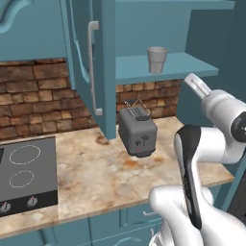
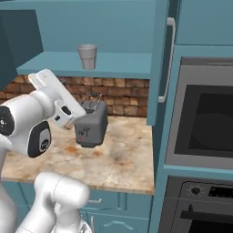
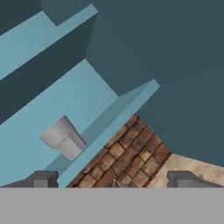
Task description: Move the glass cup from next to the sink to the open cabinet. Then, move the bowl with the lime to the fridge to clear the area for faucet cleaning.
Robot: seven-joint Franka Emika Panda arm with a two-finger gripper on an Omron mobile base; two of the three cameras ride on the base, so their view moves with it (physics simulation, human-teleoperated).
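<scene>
1. Glass cup, pale grey and tapered [image 1: 157,59], stands upright on the teal shelf of the open cabinet [image 1: 192,65] in the left base view, near the shelf's front edge and with the shelf bare around it. That placement suggests the first part of the task is done. Below it, a grey two-slot metal toaster [image 1: 138,131] sits on the beige marbled counter [image 1: 86,178], near the back wall. A black cooktop [image 1: 26,175] is set into the counter's left end.

2. Seen from the right base view, the cup [image 2: 87,56] rests near the middle of the shelf [image 2: 118,63]. The white arm is raised just below the shelf's front edge, apart from the cup. A built-in dark oven [image 2: 202,113] fills the right side.

3. Looking along the hand, the gripper [image 3: 113,179] has its dark fingertips [image 3: 42,178] spread wide with nothing between them, and the cup [image 3: 63,138] stands beyond them on the shelf. The hand appears free for the bowl with the lime.
</scene>
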